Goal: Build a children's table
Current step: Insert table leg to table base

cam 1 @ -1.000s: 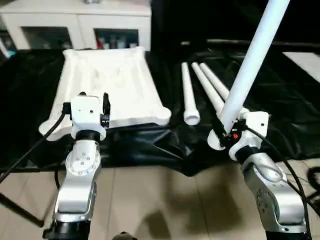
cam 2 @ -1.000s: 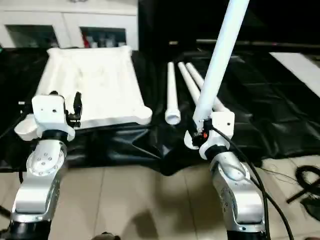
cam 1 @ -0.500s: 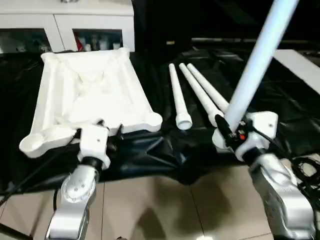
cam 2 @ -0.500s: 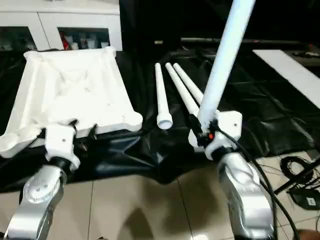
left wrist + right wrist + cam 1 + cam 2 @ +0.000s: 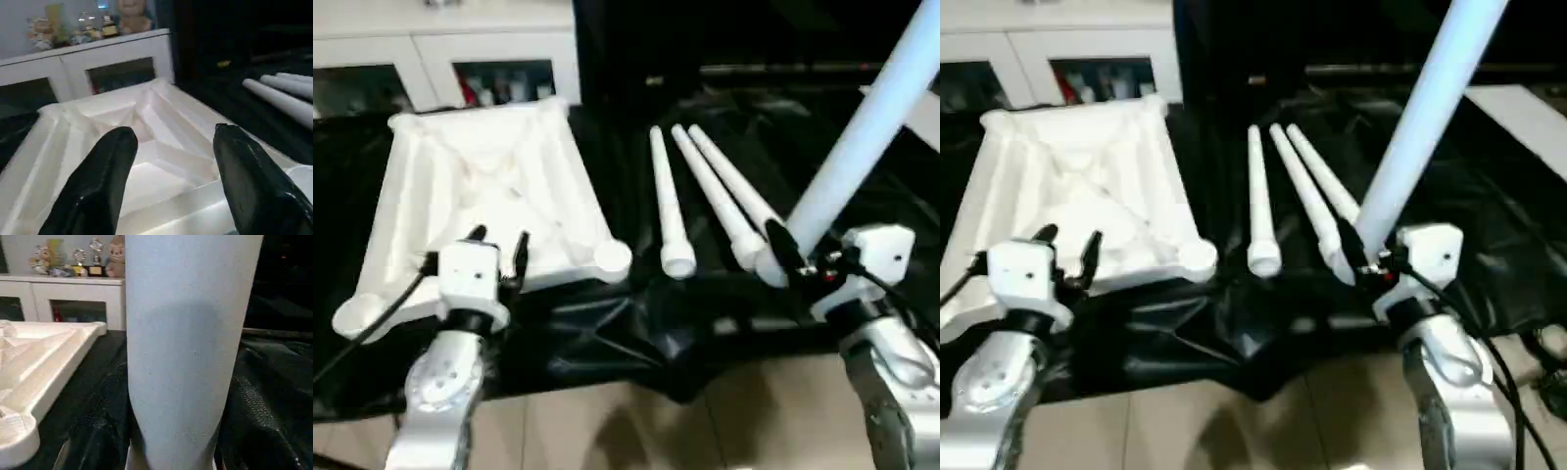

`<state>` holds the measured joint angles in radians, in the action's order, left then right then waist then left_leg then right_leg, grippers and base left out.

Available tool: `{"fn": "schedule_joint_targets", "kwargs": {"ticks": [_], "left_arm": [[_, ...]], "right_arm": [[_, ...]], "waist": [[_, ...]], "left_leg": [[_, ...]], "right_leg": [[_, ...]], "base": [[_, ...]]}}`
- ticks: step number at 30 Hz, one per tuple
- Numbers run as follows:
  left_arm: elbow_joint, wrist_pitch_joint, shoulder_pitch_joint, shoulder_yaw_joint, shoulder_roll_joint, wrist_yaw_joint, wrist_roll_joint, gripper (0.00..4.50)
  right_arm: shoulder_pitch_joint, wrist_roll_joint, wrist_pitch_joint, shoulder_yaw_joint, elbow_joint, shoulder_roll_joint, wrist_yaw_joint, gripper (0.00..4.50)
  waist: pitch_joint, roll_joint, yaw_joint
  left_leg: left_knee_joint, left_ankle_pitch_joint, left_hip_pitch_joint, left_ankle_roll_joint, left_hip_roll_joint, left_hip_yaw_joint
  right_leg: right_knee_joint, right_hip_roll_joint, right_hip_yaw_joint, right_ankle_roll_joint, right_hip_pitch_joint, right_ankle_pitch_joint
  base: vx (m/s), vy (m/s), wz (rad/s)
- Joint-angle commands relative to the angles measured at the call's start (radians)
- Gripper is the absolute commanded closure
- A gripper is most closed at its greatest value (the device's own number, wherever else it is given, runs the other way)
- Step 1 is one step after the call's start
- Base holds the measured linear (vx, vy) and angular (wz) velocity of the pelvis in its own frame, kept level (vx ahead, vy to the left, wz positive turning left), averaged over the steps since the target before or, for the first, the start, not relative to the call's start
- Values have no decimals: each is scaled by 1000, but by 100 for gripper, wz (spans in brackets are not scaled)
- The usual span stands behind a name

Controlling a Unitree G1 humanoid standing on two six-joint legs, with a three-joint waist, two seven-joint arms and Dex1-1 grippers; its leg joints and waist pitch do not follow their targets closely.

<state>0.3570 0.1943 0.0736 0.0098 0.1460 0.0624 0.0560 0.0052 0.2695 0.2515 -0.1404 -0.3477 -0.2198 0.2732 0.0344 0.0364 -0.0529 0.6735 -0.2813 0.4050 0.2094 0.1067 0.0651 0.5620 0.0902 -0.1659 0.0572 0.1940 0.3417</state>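
Your right gripper (image 5: 790, 262) is clamped on one leg (image 5: 862, 137), tilted up and away. Your left gripper (image 5: 499, 245) hangs apart, empty, at the tabletop's (image 5: 480, 186) near rim. Between them lie three legs (image 5: 705, 196). No sockets filled; open room above the near corner.

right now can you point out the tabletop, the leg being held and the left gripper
tabletop (image 5: 460, 186), left eye view, on the ribbed underside facing up
held leg (image 5: 862, 137), left eye view, midway along the raised tube
left gripper (image 5: 171, 181), left wrist view, between the two black fingertips, which stand open
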Motion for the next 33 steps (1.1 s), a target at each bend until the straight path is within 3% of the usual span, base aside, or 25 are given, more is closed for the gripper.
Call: {"fn": "schedule_joint_targets", "kwargs": {"ticks": [1,2,3,4,5,7,9,10,11,12,14,16,17,20,22,23,24,25,26,27,28,29,30,31,33], "left_arm": [[12,15,8,25,14,-5,4,158],[12,15,9,27,14,-8,2,158],[14,17,10,28,13,-12,2,158],[13,17,11,29,14,-12,1,158],[15,21,12,31,14,-12,2,158],[13,22,11,35,12,-13,4,158],[12,26,11,39,9,-15,4,158],[13,29,11,41,7,-16,4,158],[8,29,6,41,6,-15,2,158],[6,29,4,40,6,-14,1,158],[-2,29,-3,36,8,-7,-6,158],[-25,26,-20,26,5,12,-21,158],[-38,24,-29,21,2,22,-28,158],[-109,13,-78,7,-4,42,-35,158],[-124,10,-88,4,-4,44,-33,158],[-143,7,-107,-4,-2,45,-27,158],[-145,7,-109,-5,-2,45,-26,158],[-145,7,-109,-5,-2,45,-26,158],[-149,10,-118,-8,-1,48,-25,158],[-148,14,-124,-10,-1,52,-28,158],[-147,16,-125,-11,-1,53,-29,158],[-144,19,-127,-12,-1,55,-31,158],[-144,19,-127,-12,-1,56,-31,158],[-141,22,-127,-12,-1,57,-34,158],[-134,22,-125,-11,-6,58,-40,158]], "right_arm": [[-15,-1,9,64,-14,24,6,262],[-14,-9,10,90,-13,36,14,262],[-12,-13,10,104,-10,41,20,262],[-13,-11,13,108,-9,46,21,262],[-13,-8,17,110,-8,50,20,262],[-19,-6,20,111,-2,53,18,262],[-24,-5,22,111,5,52,16,262],[-26,-5,23,112,7,52,14,262],[-28,9,34,101,12,61,3,262],[-28,17,41,95,14,66,-2,262],[-26,28,52,85,16,75,-13,262],[-21,22,51,87,17,76,-21,262],[-18,17,47,89,17,75,-23,262],[-16,-9,50,83,27,78,-54,262],[-17,-14,59,81,29,79,-63,262],[-15,-14,57,68,31,85,-72,262],[-15,-13,56,67,31,85,-73,262],[-15,-13,56,67,31,85,-73,262],[-8,-6,55,54,26,87,-77,262],[1,-4,54,44,19,87,-83,262],[4,-4,54,42,16,87,-84,262],[10,-2,55,38,11,87,-87,262],[10,-2,55,37,10,87,-87,262],[16,-3,55,34,3,87,-90,262],[27,-1,57,38,-15,86,-91,262]], "waist": [[-20,-9,-21],[-35,18,17],[-47,10,53],[-54,8,43],[-51,13,41],[-26,-10,31],[8,-103,-7],[-15,-119,-20],[-16,-96,-14],[-19,-76,-18],[-2,-46,-64],[2,-26,-40],[-32,-8,-8],[-38,-11,4],[-25,-59,6],[-10,-94,-15],[-20,-81,-20],[-18,-117,-41],[-27,-79,-75],[-20,-67,-75],[-20,-67,-75],[-16,-23,4],[-39,-18,-5],[-40,-24,-4],[-32,-36,3]], "left_leg": [[-81,51,8,13,34,-16],[-134,1,-142,153,54,-135],[-141,33,-201,295,80,-215],[-117,173,-233,385,107,-271],[-113,291,-205,359,85,-282],[-158,185,-111,167,15,-241],[-113,-121,21,-7,-89,-148],[70,-107,-24,-36,-76,-49],[84,-43,7,-104,-25,-44],[57,-44,-27,-178,-13,-35],[-65,-72,-81,-173,39,-2],[-150,-225,-156,-170,103,-21],[-193,-385,-229,-104,190,-104],[-183,-254,-203,66,145,-66],[-163,-224,-151,47,73,8],[-113,-276,-106,-33,16,45],[-45,-268,-173,-132,-11,91],[-1,-176,-97,-181,-8,57],[3,-141,-91,-215,-4,41],[-32,-102,-90,-293,-5,32],[-32,-102,-90,-293,-5,32],[-196,-117,-244,-304,145,-33],[-194,-109,-289,-280,193,-43],[-204,-58,-273,-272,220,-1],[-205,14,-266,-308,173,97]], "right_leg": [[-102,73,-5,119,-74,-56],[25,-50,-22,81,16,63],[103,-76,-1,58,85,145],[164,-64,63,7,161,208],[197,-56,106,13,199,155],[193,-68,153,5,177,-27],[-45,63,297,86,86,47],[-122,141,307,166,94,380],[-100,187,269,74,54,472],[-88,133,317,-32,74,490],[-83,48,263,-310,58,357],[-21,-28,190,-293,125,259],[129,-32,137,-167,200,63],[143,-12,108,-43,240,-112],[31,24,149,-75,195,-149],[-57,77,225,-85,126,245],[-104,74,307,-166,144,486],[-103,96,371,-290,48,596],[-96,99,402,-331,33,546],[-72,-19,410,-326,49,346],[-72,-19,410,-326,49,346],[105,-102,242,-118,250,174],[160,-58,195,-103,281,140],[183,-17,141,-83,292,3],[143,11,100,-166,292,-176]], "base": [[39,8,32],[140,4,56],[147,-23,51],[147,-23,51],[73,-54,57],[39,-51,55],[5,-89,73],[19,-120,83],[58,-88,63],[39,-9,44],[49,8,47],[61,108,43],[51,105,25],[58,47,7],[83,15,6],[86,-62,7],[101,-66,-18],[101,-66,-18],[127,3,-42],[118,29,-41],[118,29,-41],[65,33,-51],[72,19,-45],[72,19,-45],[133,-16,-43]]}}
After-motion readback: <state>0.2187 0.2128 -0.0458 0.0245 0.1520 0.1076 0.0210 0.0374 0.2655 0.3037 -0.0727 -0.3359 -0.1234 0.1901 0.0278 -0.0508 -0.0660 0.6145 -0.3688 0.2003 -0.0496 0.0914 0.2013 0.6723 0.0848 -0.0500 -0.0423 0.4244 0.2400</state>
